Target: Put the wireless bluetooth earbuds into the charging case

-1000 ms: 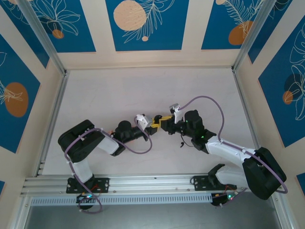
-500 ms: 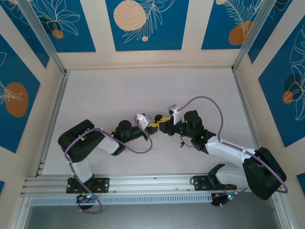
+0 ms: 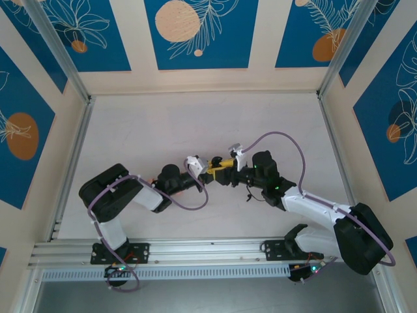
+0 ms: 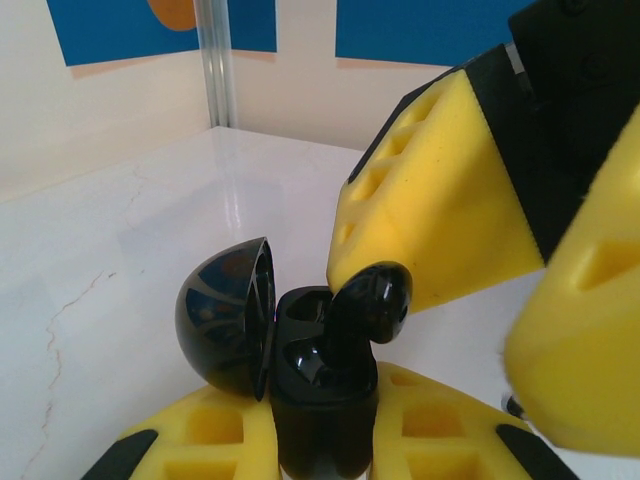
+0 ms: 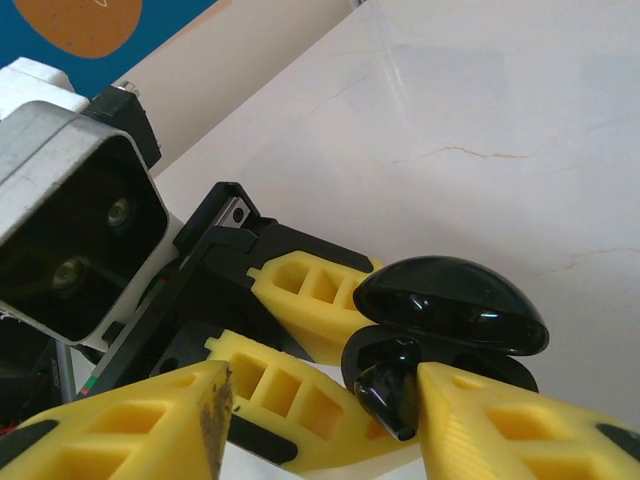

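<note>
Desk: white, smooth, glossy. In the wrist views we note faint hairline cracks running across it. Aluminium rails edge it left and right, and a wider rail runs along the near edge. One small dark bit lies near mid-desk, too small for us to identify.

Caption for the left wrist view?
Open black charging case clamped in left jaws; black earbud partway seated, right jaws parted.
</note>
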